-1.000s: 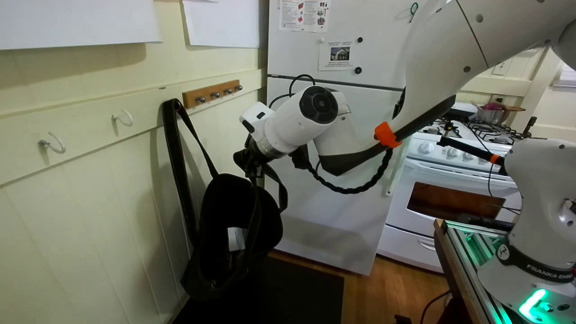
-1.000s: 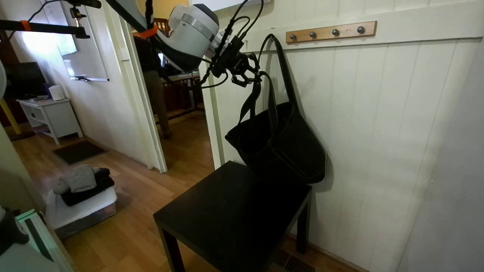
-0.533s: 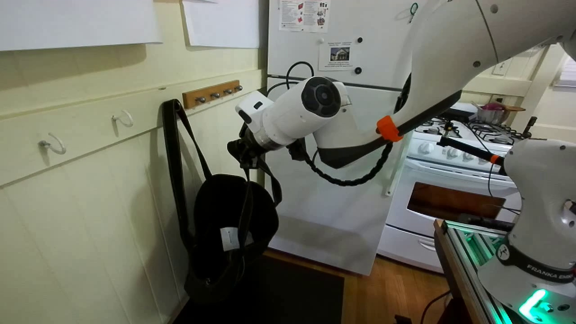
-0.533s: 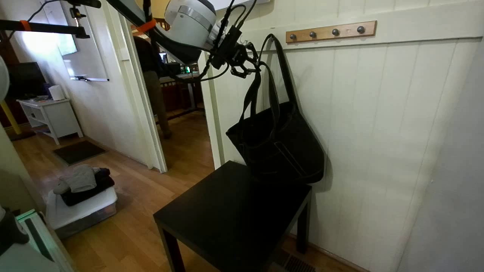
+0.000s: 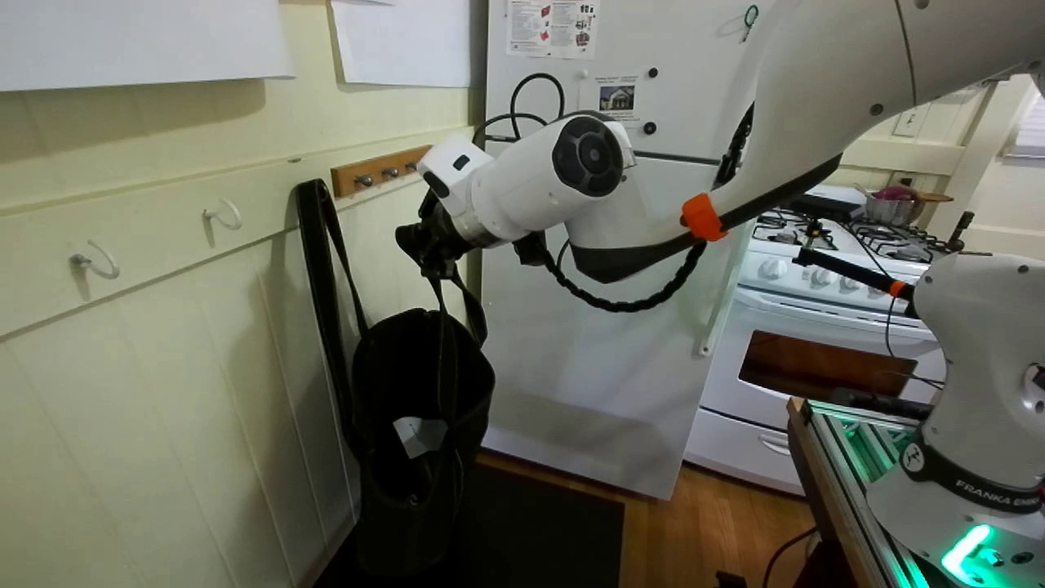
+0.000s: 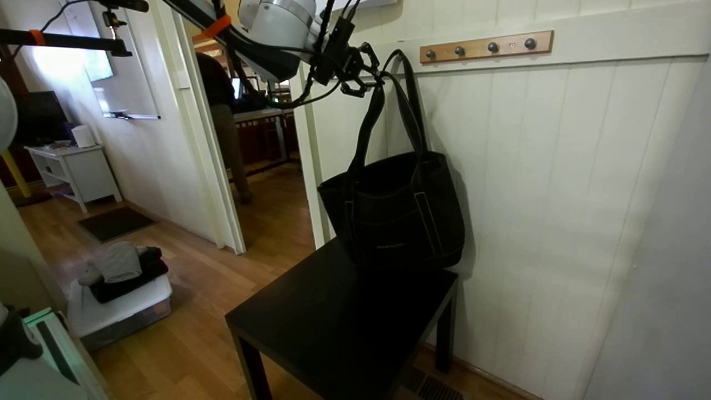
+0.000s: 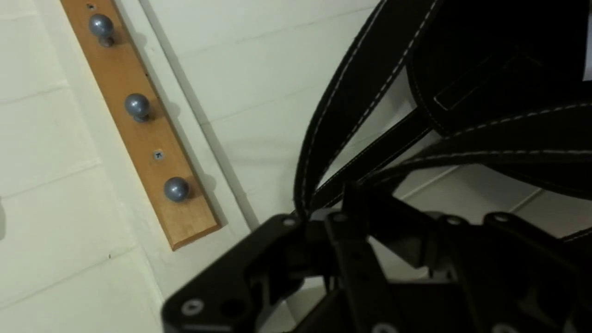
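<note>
A black tote bag hangs just below the tool, its near handle rising to a narrow peak that the tool grasps tightly. The bag is dark fabric, with pale stitching along the handle edges and down the outside; a small mark on its side is too faint to read. Its mouth gapes, and in an exterior view a white label shows inside. The far handle runs up along the wall beside the tool; what its top hangs on is hidden. Well below the tool, the bag's base is over a black table; whether they touch cannot be told. Near the tool, a wooden peg rail with round grey knobs is fixed to the wall. A white refrigerator stands beyond the tool, and a white stove beside the refrigerator.
</note>
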`<state>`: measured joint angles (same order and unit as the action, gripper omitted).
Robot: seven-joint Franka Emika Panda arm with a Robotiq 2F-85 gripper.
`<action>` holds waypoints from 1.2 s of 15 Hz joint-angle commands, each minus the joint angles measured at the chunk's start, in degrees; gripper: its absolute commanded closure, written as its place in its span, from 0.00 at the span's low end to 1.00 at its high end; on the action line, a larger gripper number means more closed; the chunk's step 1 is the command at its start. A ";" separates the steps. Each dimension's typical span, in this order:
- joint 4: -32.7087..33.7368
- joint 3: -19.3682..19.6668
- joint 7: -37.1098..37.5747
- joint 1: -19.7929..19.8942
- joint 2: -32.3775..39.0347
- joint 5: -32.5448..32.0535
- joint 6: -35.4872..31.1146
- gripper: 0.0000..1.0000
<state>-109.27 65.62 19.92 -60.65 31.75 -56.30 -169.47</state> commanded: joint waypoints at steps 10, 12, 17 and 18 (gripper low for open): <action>8.54 4.97 3.32 -0.21 7.96 -1.19 -4.31 0.97; 9.94 5.18 3.35 0.08 8.70 -1.08 -4.50 0.97; 12.48 6.57 4.31 0.68 10.14 -1.08 -4.59 0.97; 12.97 7.21 4.68 0.78 10.57 -1.31 -4.85 0.97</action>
<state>-99.01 70.25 22.15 -60.57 39.67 -56.48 -171.89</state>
